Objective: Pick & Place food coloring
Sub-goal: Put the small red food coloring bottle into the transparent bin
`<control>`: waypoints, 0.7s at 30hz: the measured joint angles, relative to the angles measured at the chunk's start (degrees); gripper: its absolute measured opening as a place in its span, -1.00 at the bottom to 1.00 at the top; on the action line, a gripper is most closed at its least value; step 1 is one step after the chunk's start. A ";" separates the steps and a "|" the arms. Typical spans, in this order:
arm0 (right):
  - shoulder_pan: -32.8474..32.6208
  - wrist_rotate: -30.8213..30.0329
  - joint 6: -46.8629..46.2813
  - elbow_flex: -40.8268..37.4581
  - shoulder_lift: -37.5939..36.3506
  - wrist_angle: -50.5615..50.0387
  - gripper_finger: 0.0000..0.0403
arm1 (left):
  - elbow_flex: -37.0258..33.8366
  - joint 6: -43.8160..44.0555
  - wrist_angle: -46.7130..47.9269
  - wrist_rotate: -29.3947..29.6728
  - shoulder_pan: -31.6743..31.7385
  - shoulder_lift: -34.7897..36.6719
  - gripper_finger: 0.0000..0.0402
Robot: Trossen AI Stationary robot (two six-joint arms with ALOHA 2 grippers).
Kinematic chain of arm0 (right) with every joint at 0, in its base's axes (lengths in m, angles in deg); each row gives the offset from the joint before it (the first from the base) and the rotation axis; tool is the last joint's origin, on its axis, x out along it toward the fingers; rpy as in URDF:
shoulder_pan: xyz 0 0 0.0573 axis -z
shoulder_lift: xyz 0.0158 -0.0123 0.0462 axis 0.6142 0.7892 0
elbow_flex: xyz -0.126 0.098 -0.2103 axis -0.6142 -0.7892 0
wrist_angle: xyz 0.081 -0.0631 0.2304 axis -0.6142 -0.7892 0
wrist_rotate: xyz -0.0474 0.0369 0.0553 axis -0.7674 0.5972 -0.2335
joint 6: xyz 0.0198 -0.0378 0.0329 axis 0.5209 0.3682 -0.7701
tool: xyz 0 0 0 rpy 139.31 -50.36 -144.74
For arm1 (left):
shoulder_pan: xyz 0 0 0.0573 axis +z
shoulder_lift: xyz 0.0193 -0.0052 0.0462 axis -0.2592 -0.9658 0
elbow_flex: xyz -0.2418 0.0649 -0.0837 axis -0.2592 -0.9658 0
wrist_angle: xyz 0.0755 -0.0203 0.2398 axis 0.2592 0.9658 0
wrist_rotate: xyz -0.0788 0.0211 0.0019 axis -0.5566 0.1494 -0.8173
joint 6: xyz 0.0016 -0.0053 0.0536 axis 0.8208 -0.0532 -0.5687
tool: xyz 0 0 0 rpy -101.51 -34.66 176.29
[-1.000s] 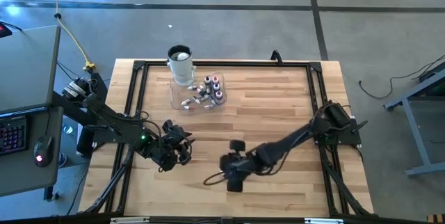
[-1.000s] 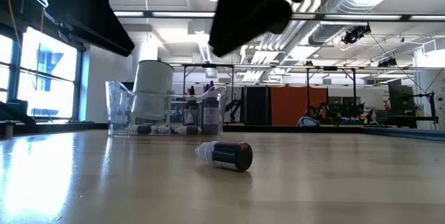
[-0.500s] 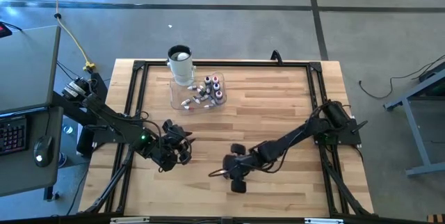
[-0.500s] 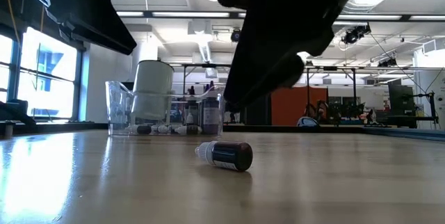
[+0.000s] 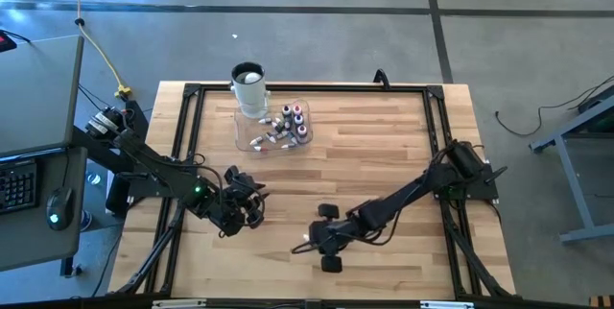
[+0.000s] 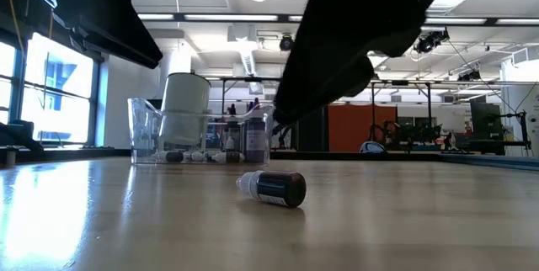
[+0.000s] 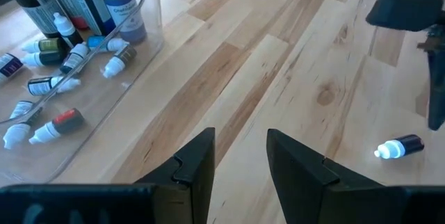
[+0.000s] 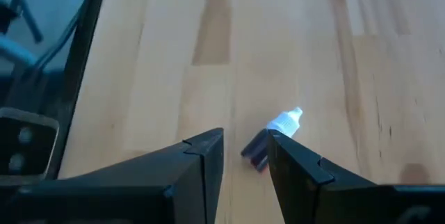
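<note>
Starting on the left side of the wooden table (image 5: 384, 146): the left gripper (image 5: 251, 203) is parked well above the boards near the front-left, doing nothing much. From its wrist cam you can see both fingers (image 7: 198, 165) with a clear gap between them and nothing in there, just bare wood showing through.

Out ahead of that claw and off to one side sits the clear plastic tray (image 5: 242, 138), and that's where most of the food coloring bottles (image 5: 283, 125) are. A few stand upright at the far end, the rest lie on their sides, whitish tips pointing all over. The tall white cup (image 5: 248, 86) with the dark rim stands in the tray's far corner, past the bottles as seen from the left claw.

Moving right: the right gripper (image 5: 312, 243) reaches in toward the middle-front of the table, hanging just above one stray bottle (image 6: 273, 188). That bottle is dark-bodied with a white tip, lying flat on the wood, well apart from the tray. In the right wrist cam it sits just past the fingertips (image 8: 208, 144), partly behind the right one and not between them. The fingers are slightly apart, not touching the bottle, nothing gripped.
</note>
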 joint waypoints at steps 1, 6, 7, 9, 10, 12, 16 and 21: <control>-0.12 -0.68 -1.44 0.00 0.32 0.59 -0.49 | 0.00 0.00 -0.01 0.00 0.00 0.00 -0.36; 0.52 0.49 -5.29 -0.02 3.62 3.15 -0.49 | 0.00 0.00 -0.07 0.00 0.00 0.00 -0.36; 0.82 1.43 -6.05 -0.01 4.28 3.81 -0.49 | 0.00 0.00 -0.04 0.00 0.00 0.00 -0.36; 1.47 3.53 -7.24 0.09 5.00 5.26 -0.49 | 0.00 0.00 -0.08 0.00 0.00 0.00 -0.36; 1.74 4.07 -7.53 0.10 5.21 5.47 -0.49 | 0.00 0.00 -0.04 0.00 0.00 0.00 -0.36; 2.15 4.46 -7.59 0.11 5.26 5.25 -0.49 | 0.00 0.00 -0.04 0.00 0.00 0.00 -0.36; 2.43 2.37 -6.09 0.11 5.30 4.30 -0.49 | 0.00 0.00 -0.02 -0.02 0.00 0.00 -0.36; 3.84 2.37 -5.55 0.11 5.12 0.36 -0.49 | 0.00 0.00 -0.02 0.17 0.00 0.00 -0.36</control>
